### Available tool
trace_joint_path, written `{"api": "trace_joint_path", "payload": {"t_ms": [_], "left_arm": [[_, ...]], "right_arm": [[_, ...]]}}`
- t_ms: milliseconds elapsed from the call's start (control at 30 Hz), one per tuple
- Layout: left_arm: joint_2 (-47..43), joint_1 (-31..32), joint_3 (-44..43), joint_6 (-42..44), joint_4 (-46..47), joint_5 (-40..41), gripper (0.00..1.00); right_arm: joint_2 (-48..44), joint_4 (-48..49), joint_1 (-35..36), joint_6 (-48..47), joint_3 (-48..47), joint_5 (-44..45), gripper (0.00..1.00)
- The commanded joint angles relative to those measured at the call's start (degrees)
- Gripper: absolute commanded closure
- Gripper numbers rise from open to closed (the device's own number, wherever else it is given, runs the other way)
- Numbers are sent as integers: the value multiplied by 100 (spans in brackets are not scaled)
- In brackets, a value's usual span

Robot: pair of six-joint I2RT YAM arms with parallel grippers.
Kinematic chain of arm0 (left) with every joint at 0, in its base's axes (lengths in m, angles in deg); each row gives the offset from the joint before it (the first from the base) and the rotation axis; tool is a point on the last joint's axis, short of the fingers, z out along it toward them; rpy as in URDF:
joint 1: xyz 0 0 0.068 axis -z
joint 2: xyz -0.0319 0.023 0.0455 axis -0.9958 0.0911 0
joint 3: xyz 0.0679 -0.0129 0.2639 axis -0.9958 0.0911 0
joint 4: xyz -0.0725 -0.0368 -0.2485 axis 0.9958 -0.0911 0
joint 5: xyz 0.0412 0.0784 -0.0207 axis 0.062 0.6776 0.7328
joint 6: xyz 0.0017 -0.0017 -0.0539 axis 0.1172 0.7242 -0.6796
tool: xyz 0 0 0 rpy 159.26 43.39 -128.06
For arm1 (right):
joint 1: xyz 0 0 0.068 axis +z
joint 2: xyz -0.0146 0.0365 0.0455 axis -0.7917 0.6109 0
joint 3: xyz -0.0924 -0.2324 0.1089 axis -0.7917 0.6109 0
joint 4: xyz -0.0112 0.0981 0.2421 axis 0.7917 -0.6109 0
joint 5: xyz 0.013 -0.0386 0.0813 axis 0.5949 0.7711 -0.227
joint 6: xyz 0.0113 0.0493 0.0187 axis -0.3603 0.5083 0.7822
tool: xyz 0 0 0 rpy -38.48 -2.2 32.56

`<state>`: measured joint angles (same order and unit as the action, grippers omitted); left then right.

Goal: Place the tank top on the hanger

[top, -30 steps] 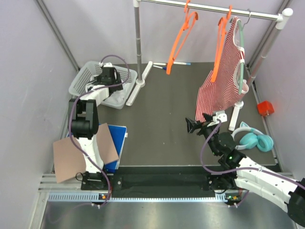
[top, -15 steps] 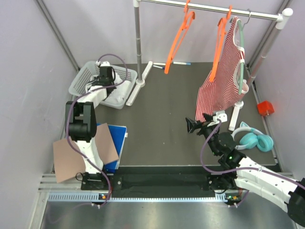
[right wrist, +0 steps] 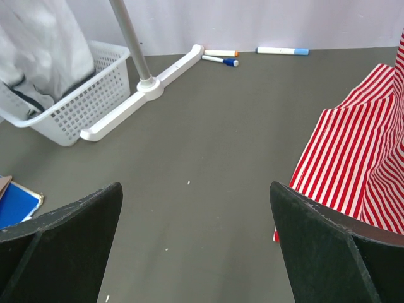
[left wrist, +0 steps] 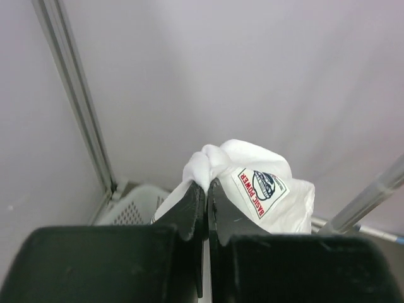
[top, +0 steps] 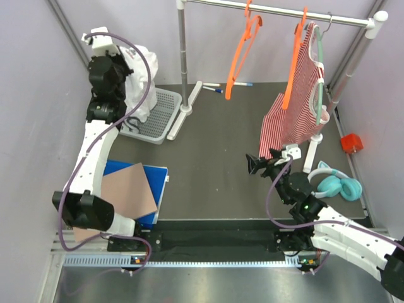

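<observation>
The white tank top (top: 144,79) hangs in a bunch from my left gripper (top: 128,65), lifted above the white basket (top: 156,118) at the back left. In the left wrist view the left gripper (left wrist: 206,184) is shut on a fold of the tank top (left wrist: 268,192), whose printed label shows. Two orange hangers (top: 242,49) (top: 294,63) hang on the rail at the back. My right gripper (top: 253,165) is open and empty low over the mat, right of centre. From the right wrist, the right gripper (right wrist: 196,189) faces the bare mat, with the tank top (right wrist: 44,44) hanging over the basket (right wrist: 82,104) at the upper left.
A red-and-white striped top (top: 297,110) hangs on a pale green hanger (top: 320,66) at the right end of the rail. The rack's white foot (top: 180,117) and markers (top: 221,87) lie on the mat. Teal headphones (top: 338,186), a red cube (top: 351,142) and a cardboard sheet on a blue book (top: 129,189) also lie there.
My left gripper shut inside the basket, then the left arm rose with the tank top out of the basket. The right arm has stayed still.
</observation>
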<state>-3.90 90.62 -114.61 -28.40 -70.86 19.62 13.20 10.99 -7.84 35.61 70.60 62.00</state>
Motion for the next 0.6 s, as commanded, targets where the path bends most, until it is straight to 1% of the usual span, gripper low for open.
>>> {"api": "trace_joint_path", "payload": {"t_ms": [0,67,233,333,367,400,467,500,567], "left_arm": [[-371,92,-573,464,511,-228,100],[-433,171,-740,701,458,-326,100],[-661,417,-863,824,510,-501,100],[-784,838,-1126,1008,599,-511,100],[-785,1205,-1232,1270,581,-476,100],[-793,1391,-1529,1386,538,-467,100],[-811,1803,-1846,1510,328,-580,100],[-820,1884,-2100,1484,248,-651,100],[-881,2016,-2278,1353,116,-765,100]], "right_arm": [[67,27,40,38,-283,32,0],[111,53,49,46,-292,6,0],[208,-69,49,64,-414,-38,0],[181,-201,49,55,-476,-38,0],[181,-236,49,55,-494,-38,0],[147,-263,49,64,-511,-29,0],[102,-351,49,64,-529,-21,1],[67,-368,49,73,-529,-12,0],[32,-456,49,125,-538,14,0]]}}
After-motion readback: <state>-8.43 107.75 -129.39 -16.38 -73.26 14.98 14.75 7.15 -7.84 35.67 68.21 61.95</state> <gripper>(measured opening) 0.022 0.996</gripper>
